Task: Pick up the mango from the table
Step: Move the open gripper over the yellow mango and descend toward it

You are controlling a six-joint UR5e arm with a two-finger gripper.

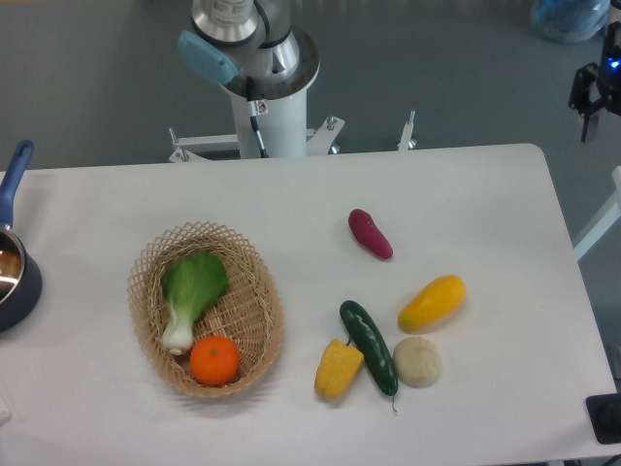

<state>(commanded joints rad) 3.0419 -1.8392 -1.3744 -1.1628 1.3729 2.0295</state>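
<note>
The pincer is at the edge of the shot, and it's apart; the mango (433, 302) lies right side of the worktop (466, 194), so grab across its narrow middle, avoiding the beige ball (417, 361).

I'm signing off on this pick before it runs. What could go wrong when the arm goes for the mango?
1. The mango looks smooth and glossy, so it may slip or roll as the jaws close.
2. The pale ball and the cucumber lie close beside it; a low approach could knock them.
3. The yellow corn piece is a similar colour and could be mistaken for it.
</note>
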